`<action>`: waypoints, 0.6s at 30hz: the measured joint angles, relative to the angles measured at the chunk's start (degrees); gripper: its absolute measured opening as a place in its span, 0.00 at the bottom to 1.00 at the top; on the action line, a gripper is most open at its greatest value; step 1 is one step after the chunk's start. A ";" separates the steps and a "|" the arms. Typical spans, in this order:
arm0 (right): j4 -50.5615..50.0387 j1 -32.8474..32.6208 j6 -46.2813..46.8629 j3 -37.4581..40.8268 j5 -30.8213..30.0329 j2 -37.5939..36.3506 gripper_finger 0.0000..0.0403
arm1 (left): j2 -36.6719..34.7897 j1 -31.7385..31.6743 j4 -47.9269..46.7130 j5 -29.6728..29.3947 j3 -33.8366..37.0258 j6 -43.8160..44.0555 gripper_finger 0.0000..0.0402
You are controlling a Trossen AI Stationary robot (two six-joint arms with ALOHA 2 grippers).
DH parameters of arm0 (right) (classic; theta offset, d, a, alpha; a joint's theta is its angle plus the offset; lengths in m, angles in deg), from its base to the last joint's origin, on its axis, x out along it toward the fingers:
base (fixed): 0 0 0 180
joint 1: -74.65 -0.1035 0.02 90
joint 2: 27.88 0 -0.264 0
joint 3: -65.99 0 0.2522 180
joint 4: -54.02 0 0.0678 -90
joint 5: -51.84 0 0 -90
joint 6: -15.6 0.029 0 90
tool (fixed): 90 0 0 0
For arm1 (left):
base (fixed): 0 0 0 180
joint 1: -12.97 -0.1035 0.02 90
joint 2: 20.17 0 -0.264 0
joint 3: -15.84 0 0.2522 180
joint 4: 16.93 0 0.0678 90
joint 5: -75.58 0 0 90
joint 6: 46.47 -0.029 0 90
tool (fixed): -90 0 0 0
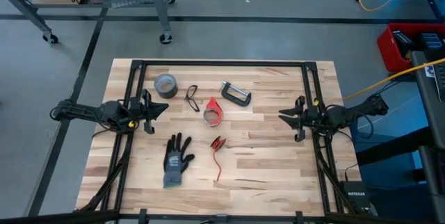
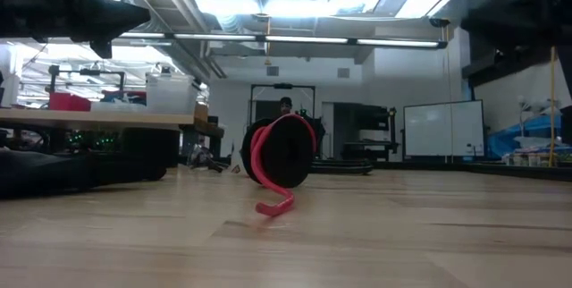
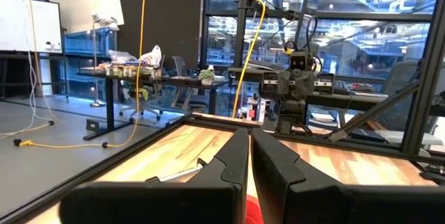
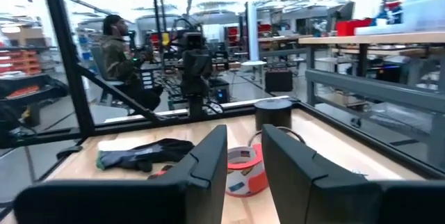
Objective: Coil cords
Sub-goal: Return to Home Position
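Note:
The red cord (image 1: pixel 216 160) lies loose on the table near the middle, its dark spool toward the far side. The black looped cord (image 1: pixel 192 97) lies flat farther back, between the grey tape roll and the red-edged ring. My left gripper (image 1: pixel 165 108) hovers shut at the table's left, pointing level toward the middle; its wrist view shows the shut fingers (image 3: pixel 268 165). My right gripper (image 1: pixel 280 117) hovers at the right, facing the left one, its fingers (image 4: pixel 208 154) apart with nothing between them. Neither gripper touches a cord.
A grey duct-tape roll (image 1: pixel 165 83), a C-clamp (image 1: pixel 236 93), a red-edged tape ring (image 1: pixel 213 110) and a dark glove (image 1: pixel 177 158) lie between the arms. A black frame (image 1: pixel 222 63) runs around the table. A person (image 4: pixel 118 50) sits beyond the table's left side.

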 joint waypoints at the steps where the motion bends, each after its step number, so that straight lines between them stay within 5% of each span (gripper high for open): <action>1: 0.10 1.16 0.19 0.00 1.78 0.00 0.23 | 0.00 0.00 0.00 0.00 0.00 0.08 0.03; 18: -4.53 22.63 0.52 0.02 30.04 0.02 0.23 | 0.00 0.02 -2.77 0.02 0.02 1.72 0.03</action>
